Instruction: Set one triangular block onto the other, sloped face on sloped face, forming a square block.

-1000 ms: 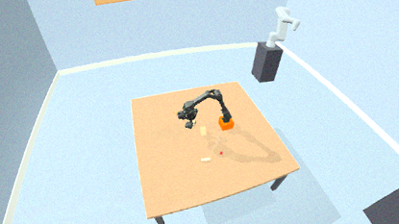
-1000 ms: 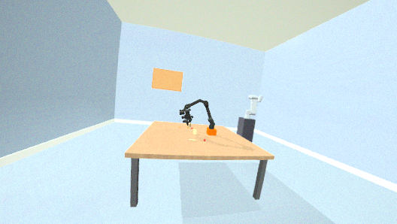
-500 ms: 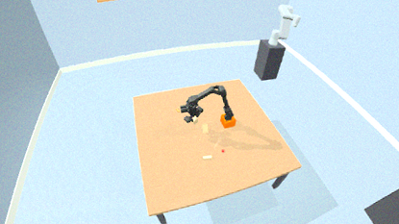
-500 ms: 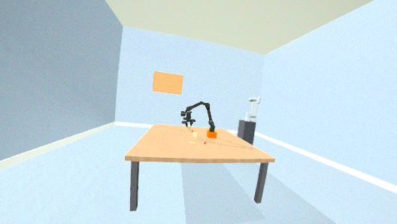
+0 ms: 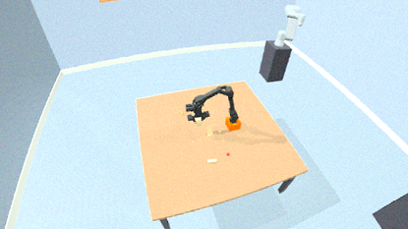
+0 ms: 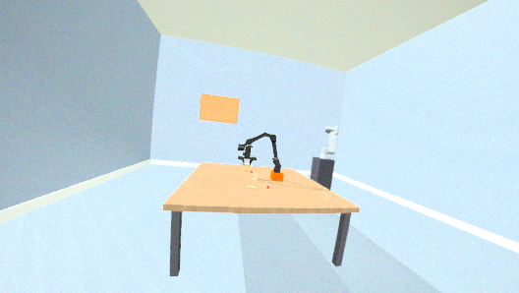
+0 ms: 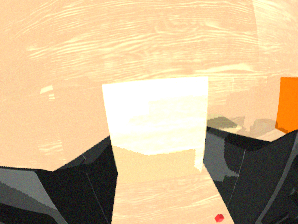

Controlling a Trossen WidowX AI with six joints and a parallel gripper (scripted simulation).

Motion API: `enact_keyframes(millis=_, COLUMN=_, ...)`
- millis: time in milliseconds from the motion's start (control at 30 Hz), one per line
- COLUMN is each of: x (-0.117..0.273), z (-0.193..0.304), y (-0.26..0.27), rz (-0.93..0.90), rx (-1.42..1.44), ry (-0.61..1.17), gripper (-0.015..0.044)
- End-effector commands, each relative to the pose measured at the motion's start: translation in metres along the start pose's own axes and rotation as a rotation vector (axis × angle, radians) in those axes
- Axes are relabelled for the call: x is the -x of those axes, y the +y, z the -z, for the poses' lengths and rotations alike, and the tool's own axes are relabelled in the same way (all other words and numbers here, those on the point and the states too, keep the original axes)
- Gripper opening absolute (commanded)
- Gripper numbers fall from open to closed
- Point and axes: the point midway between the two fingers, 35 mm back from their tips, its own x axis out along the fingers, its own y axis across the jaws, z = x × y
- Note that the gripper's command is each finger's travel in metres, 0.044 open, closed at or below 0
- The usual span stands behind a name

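My gripper [image 5: 198,119] [image 6: 247,164] [image 7: 155,136] is shut on a pale triangular block [image 5: 198,122] [image 6: 247,167] [image 7: 157,107], held above the table [image 5: 171,180] [image 6: 216,199] between both fingers. The other pale triangular block [image 5: 210,132] [image 6: 255,176] stands on the table. It lies nearer the front than the held block in the top view. I cannot pick it out in the wrist view, where the held block hides the middle. The slope directions are too small or washed out to tell.
The orange arm base [image 5: 233,124] [image 6: 277,176] [image 7: 288,105] stands to the right. A pale strip [image 5: 212,161] [image 6: 251,187] and a small red piece [image 5: 227,154] [image 6: 267,187] [image 7: 219,218] lie nearer the front. A small yellow piece [image 5: 182,113] lies behind the gripper.
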Motion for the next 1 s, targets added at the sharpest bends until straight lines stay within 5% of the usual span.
enact_keyframes(millis=0, x=-0.001, z=0.0, y=-0.002, rz=-0.015, rx=-0.089, ry=0.02, gripper=0.0)
enact_keyframes(millis=967, x=0.04, z=0.092, y=-0.053, rz=-0.012, rx=-0.094, ry=0.029, gripper=0.0)
